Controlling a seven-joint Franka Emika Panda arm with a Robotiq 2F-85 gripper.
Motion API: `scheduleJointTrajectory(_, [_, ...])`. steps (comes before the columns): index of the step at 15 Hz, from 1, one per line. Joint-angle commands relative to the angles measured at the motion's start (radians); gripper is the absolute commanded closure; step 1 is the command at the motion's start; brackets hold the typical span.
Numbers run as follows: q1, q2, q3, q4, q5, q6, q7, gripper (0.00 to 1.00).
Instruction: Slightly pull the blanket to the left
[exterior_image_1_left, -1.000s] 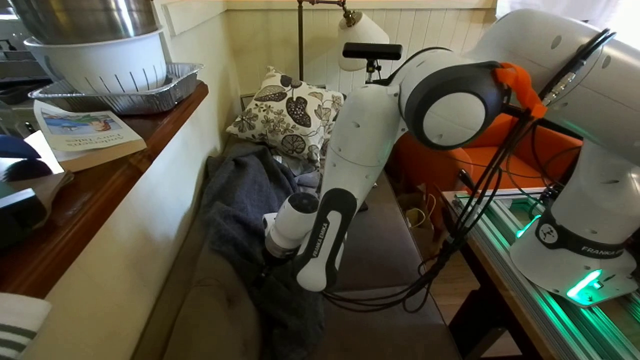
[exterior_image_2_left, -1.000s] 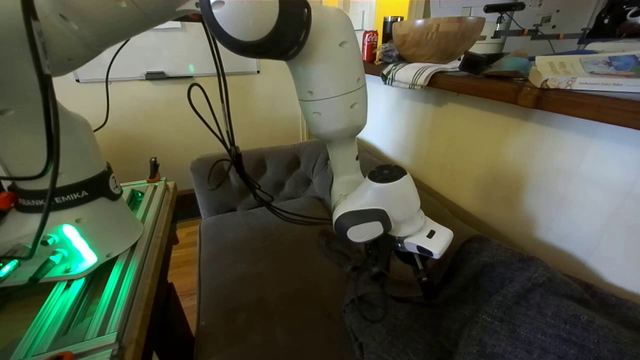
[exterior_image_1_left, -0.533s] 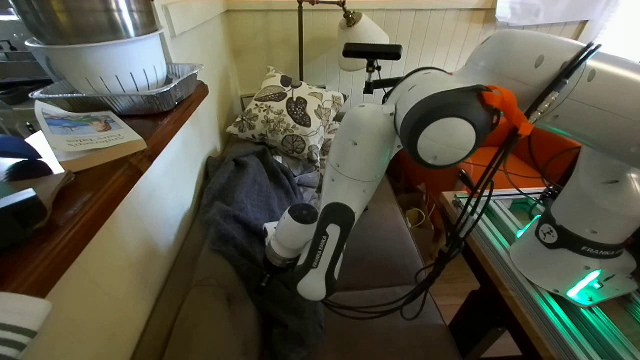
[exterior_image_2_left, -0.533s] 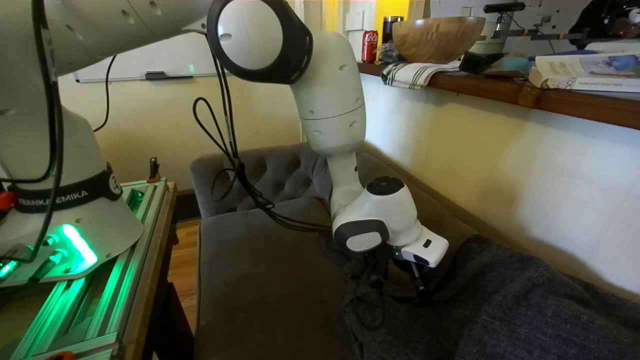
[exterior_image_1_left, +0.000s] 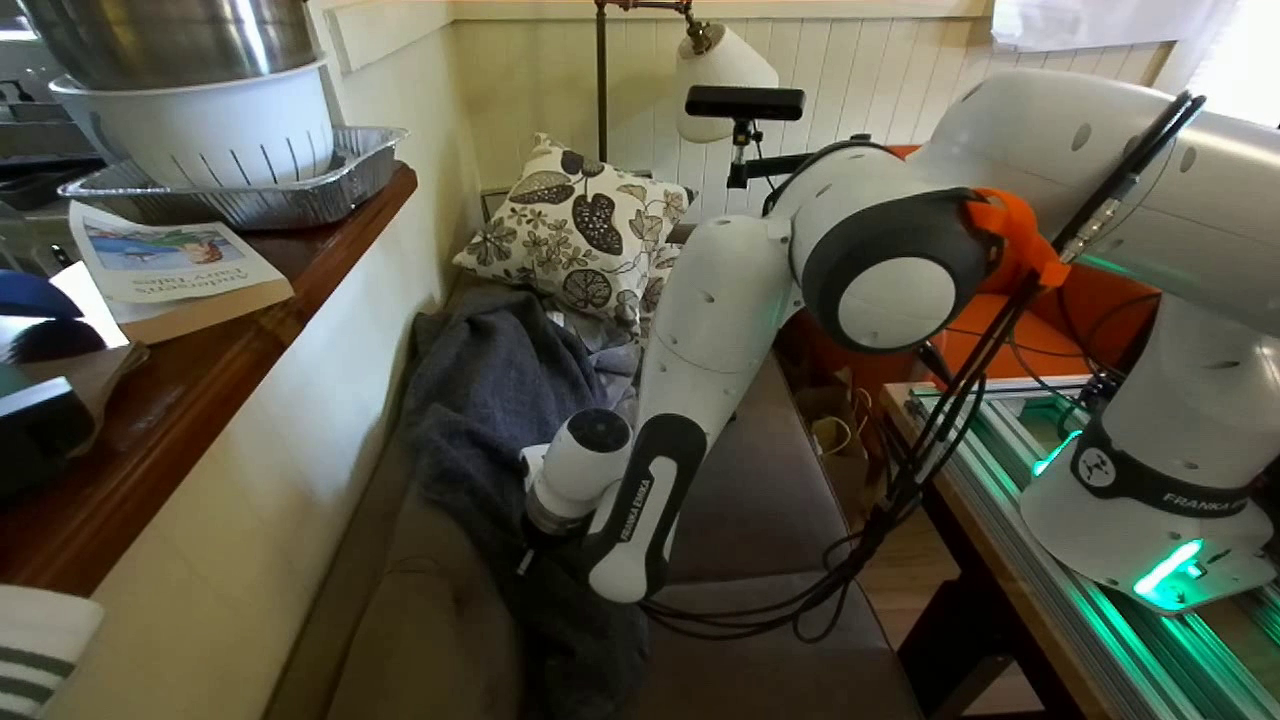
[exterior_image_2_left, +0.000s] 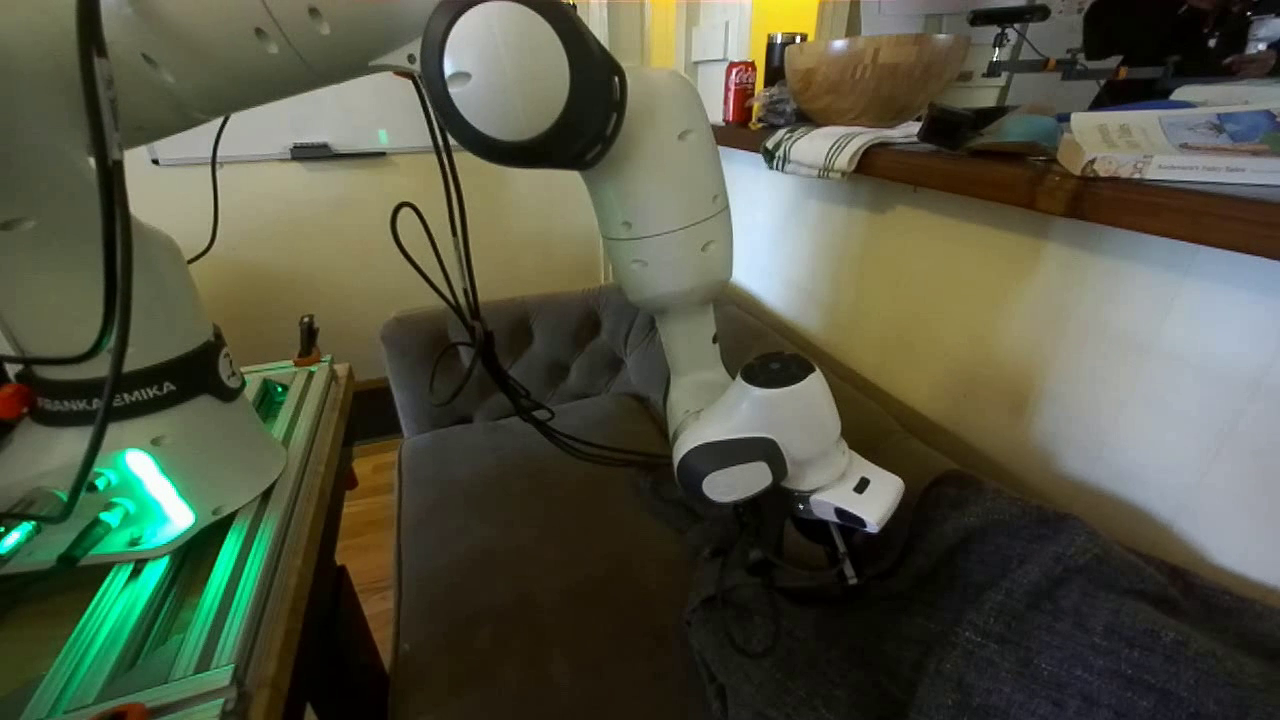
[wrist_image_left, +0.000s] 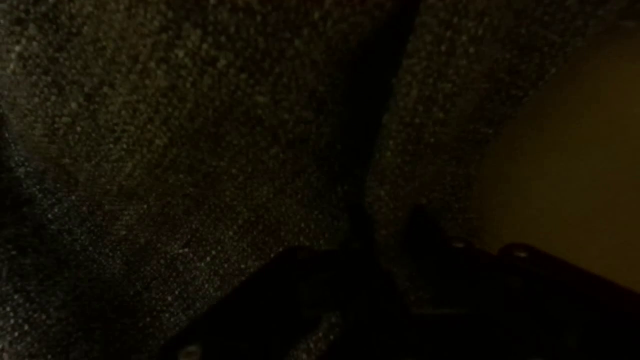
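The dark grey-blue blanket (exterior_image_1_left: 490, 370) lies rumpled along the back of the sofa, with its near end spread over the seat. It also fills the lower right of an exterior view, where the blanket (exterior_image_2_left: 1030, 610) rises in a broad fold. My gripper (wrist_image_left: 385, 225) points down into the cloth, and one finger (exterior_image_2_left: 843, 557) shows against it. Very dark in the wrist view, the jaws stand close to each other with a narrow strip of speckled cloth between them. Whether they pinch that cloth is too dark to tell.
A floral cushion (exterior_image_1_left: 590, 230) rests at the sofa's far end. Along the wall runs a wooden ledge (exterior_image_1_left: 330, 250) with bowls and a book. Black cables (exterior_image_2_left: 530, 400) hang beside the arm above the sofa seat (exterior_image_2_left: 530, 560). The robot's table (exterior_image_2_left: 290, 560) stands beside the sofa.
My arm has come down lower toward the blanket over the last second, mostly in the first half. Since then it has shifted only slightly. The blanket shows no visible movement.
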Motion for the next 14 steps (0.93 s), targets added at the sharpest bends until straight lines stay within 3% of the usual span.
scheduleJointTrajectory(1, [0.053,-0.016,-0.046,0.002,0.033,-0.047,0.042,0.99])
scheduleJointTrajectory(6, [0.161,-0.083,-0.141,-0.052,0.103,-0.105,0.131,0.99])
scheduleJointTrajectory(7, [0.164,-0.132,-0.129,-0.083,0.114,-0.137,0.147,0.99])
scheduleJointTrajectory(8, [0.162,-0.170,-0.112,-0.099,0.122,-0.163,0.162,0.99])
scheduleJointTrajectory(11, [0.095,-0.320,0.021,-0.152,0.130,-0.244,0.174,0.99])
scheduleJointTrajectory(14, [0.034,-0.418,0.156,-0.165,0.173,-0.255,0.181,0.99])
